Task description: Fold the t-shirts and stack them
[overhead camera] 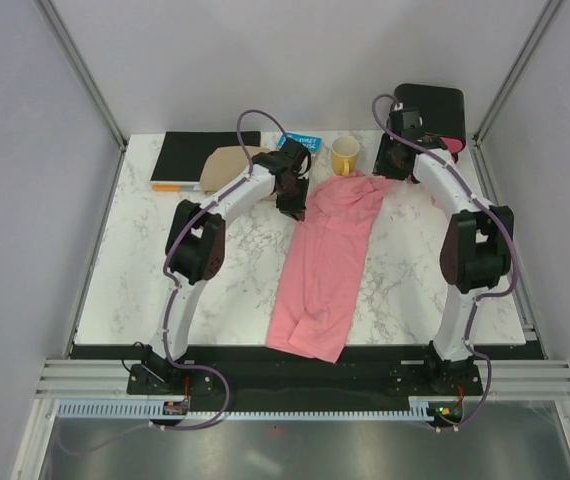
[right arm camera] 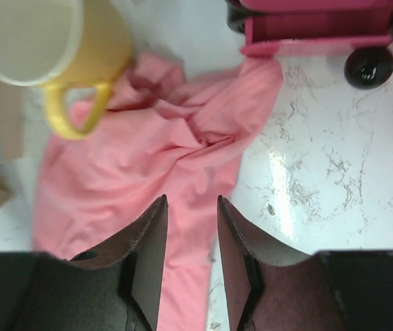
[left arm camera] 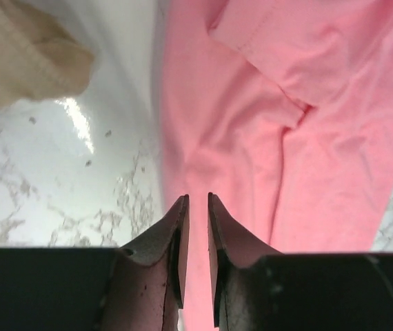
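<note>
The left hand is hovering over the left edge of the t-shirt, jaws slightly apart and empty. The right hand, wider apart, is hanging empty over its bunched far end. The t-shirt is lying lengthwise on the table

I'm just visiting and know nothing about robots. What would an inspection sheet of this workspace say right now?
Surface: white marbled table, glossy.
Job's things: one salmon-pink t-shirt, lying in a long rumpled strip down the middle, its near end reaching past the table's near edge.
Clutter: black book, tan cloth, blue packet and yellow mug along the far edge; black box with pink drawers at the far right corner.
Grippers: left gripper and right gripper both open, empty, above the shirt's far part.
Cables: purple cables run along both arms.
Surroundings: grey walls, aluminium frame posts.
</note>
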